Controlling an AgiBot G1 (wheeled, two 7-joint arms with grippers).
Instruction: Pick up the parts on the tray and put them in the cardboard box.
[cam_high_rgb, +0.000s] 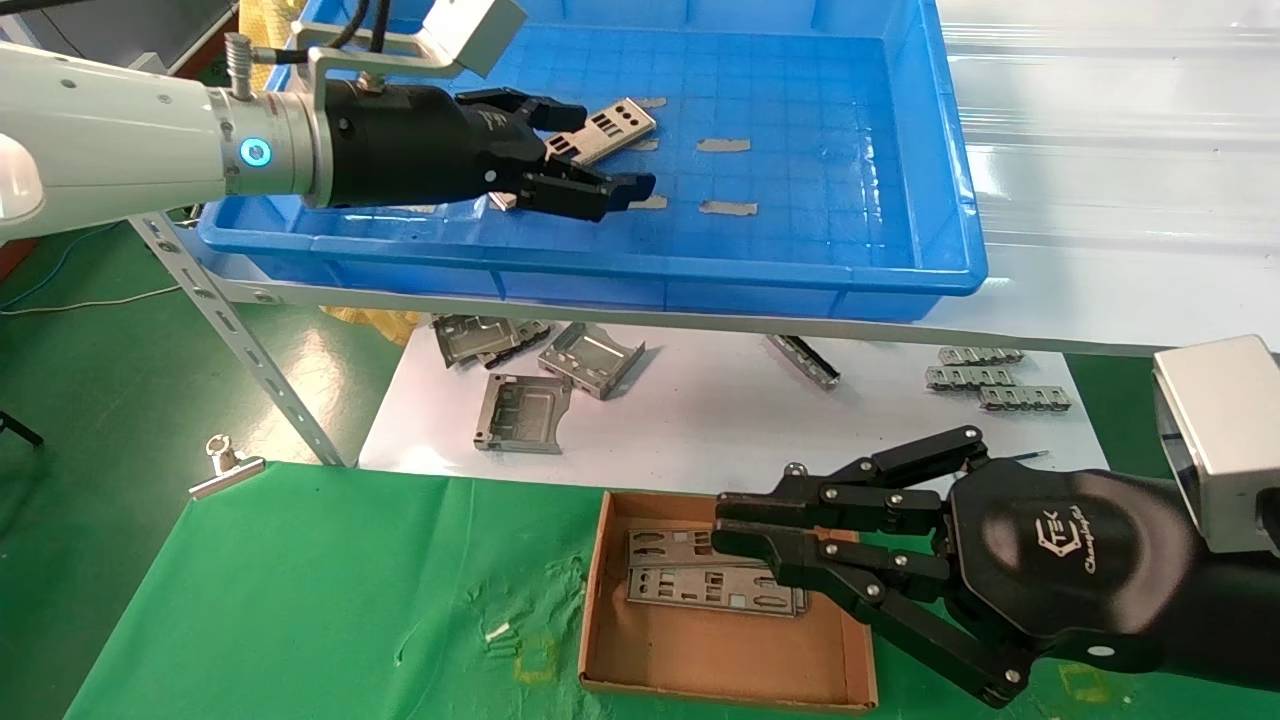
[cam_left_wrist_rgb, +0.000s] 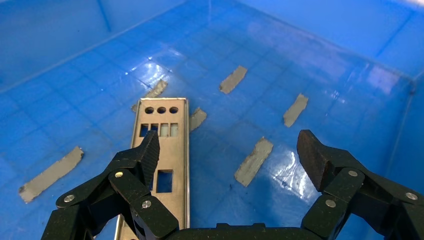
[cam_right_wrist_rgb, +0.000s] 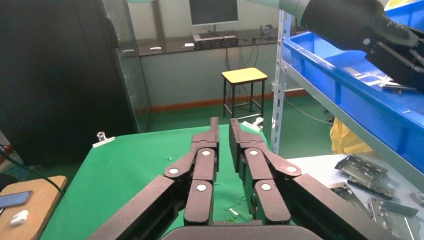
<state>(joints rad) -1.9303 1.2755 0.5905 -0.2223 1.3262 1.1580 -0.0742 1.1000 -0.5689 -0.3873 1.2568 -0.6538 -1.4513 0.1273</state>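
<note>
A silver-grey part (cam_high_rgb: 605, 128) with port cut-outs lies tilted on the floor of the blue tray (cam_high_rgb: 700, 275). My left gripper (cam_high_rgb: 612, 148) is open over it. In the left wrist view, one fingertip (cam_left_wrist_rgb: 150, 150) overlaps the part (cam_left_wrist_rgb: 177, 150) and the other stands far to the side, with my left gripper (cam_left_wrist_rgb: 230, 145) holding nothing. My right gripper (cam_high_rgb: 720, 527) is shut and empty, hovering over the cardboard box (cam_high_rgb: 700, 650), which holds three parts (cam_high_rgb: 700, 590). The right wrist view shows my right gripper (cam_right_wrist_rgb: 224, 122) above the green table.
Grey tape strips (cam_high_rgb: 723, 145) are stuck to the tray floor. Folded metal brackets (cam_high_rgb: 525, 410) and narrow strips (cam_high_rgb: 985, 375) lie on a white sheet under the tray shelf. A binder clip (cam_high_rgb: 225, 465) sits at the green table's far left, beside a slanted shelf post (cam_high_rgb: 240, 340).
</note>
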